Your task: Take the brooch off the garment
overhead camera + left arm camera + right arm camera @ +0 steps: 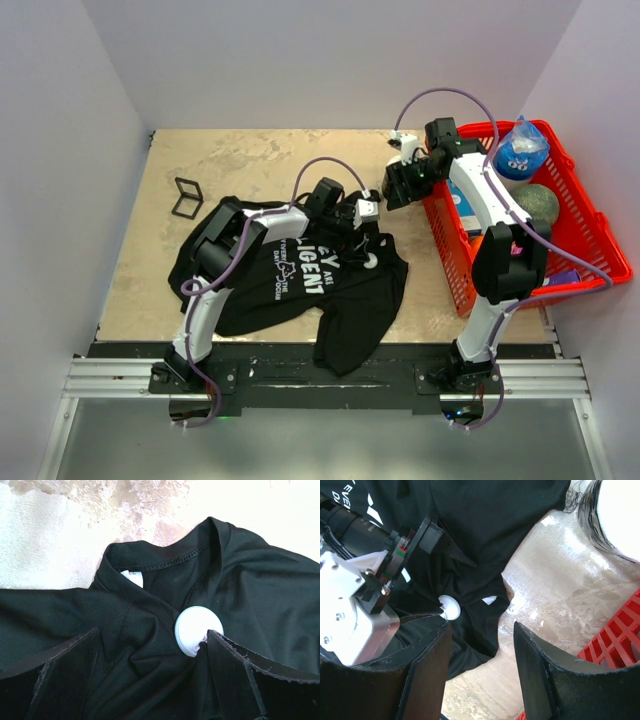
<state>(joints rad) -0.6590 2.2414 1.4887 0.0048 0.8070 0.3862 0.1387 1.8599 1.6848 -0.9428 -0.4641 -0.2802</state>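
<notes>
The garment (pixel 300 300) (pixel 260 580) (pixel 485 520), a black T-shirt with white lettering, lies crumpled at the table's front middle. The brooch (pixel 371 261) (pixel 197 630) (pixel 449 607) shows as a white round disc on the cloth just below the collar. My left gripper (pixel 368 238) (pixel 152 632) (pixel 459 589) stands open over bunched cloth, and one fingertip (pixel 212 637) touches the disc's edge. My right gripper (pixel 395 185) (pixel 481 625) hovers open over bare table beside the collar, holding nothing.
A red basket (pixel 600 235) stands at the right with a blue-capped bag (pixel 520 150) and a greenish ball (pixel 540 205) inside. A thin black open-frame piece (pixel 186 197) lies on the table at the far left. White walls close in three sides.
</notes>
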